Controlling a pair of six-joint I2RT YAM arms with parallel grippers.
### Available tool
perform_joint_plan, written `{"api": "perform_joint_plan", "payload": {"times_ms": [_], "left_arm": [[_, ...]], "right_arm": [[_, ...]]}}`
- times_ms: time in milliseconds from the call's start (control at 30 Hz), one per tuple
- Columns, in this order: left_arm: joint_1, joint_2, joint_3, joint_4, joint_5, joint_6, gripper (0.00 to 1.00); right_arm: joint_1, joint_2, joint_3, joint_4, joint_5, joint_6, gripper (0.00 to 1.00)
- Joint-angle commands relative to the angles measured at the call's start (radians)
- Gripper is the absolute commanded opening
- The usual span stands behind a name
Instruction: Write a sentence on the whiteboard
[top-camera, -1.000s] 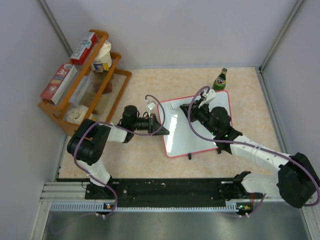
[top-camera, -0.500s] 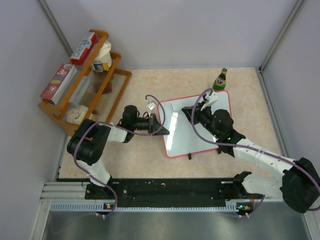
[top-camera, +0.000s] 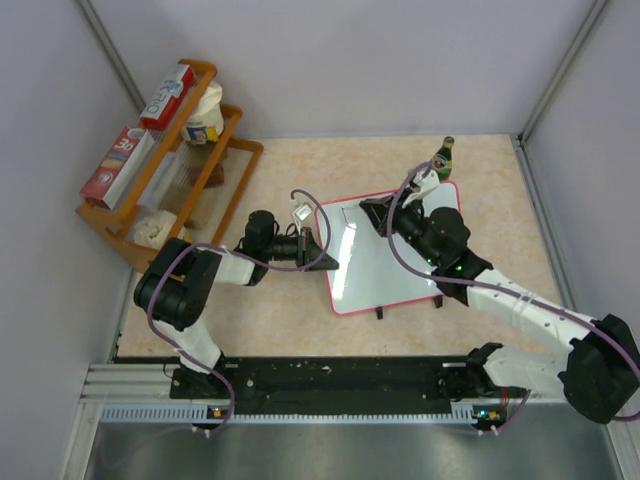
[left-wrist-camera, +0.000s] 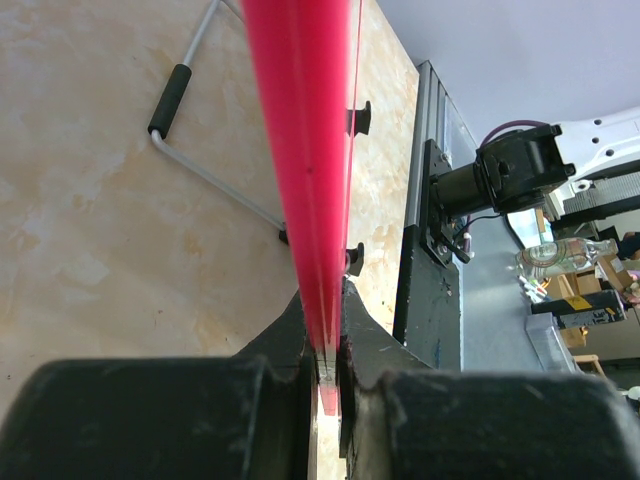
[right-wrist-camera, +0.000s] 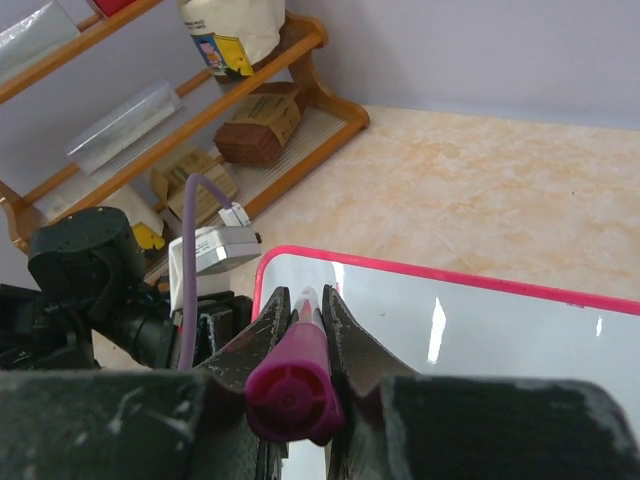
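Your whiteboard (top-camera: 368, 272) lies right of the table's middle. Its left rim is pinched between the pressed-together jaws of your left gripper (top-camera: 318, 248). The left wrist view shows that red-pink edge (left-wrist-camera: 300, 150) running straight into the closed fingers (left-wrist-camera: 322, 330), a hold that looks meant to stop the board sliding under pen pressure. Your right gripper (top-camera: 374, 210) is clamped on a pink-purple marker (right-wrist-camera: 298, 360), butt toward the wrist and nib toward the board's far left corner, which is the sensible place to open a line. The jaws hide whether the nib touches the surface, so I cannot tell. Nor can I tell from the glossy face (right-wrist-camera: 480, 330) whether the writing has begun. The stroke has open board rightward along the far edge and again toward you for a second line. The rim is close on the far and left sides of the nib, so drift there would run off the board. A green bottle (top-camera: 441, 159) stands just beyond the far right corner, so end the first line short of it. The two black clip feet (top-camera: 380, 313) mark the near edge, and your own right forearm lies over the board's near right part. The wooden rack (top-camera: 170, 175) at far left is well apart from all this.
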Motion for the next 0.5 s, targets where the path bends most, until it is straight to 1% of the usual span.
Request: {"api": "perform_joint_plan", "payload": {"times_ms": [0, 467], "left_arm": [[-0.036, 0.019, -0.008, -0.072, 0.054, 0.093, 0.0], [-0.039, 0.025, 0.002, -0.092, 0.055, 0.102, 0.0]], "right_arm": [[0.008, 0.054, 0.067, 0.021, 0.006, -0.01, 0.0], [0.009, 0.076, 0.009, 0.035, 0.042, 0.007, 0.0]]}}
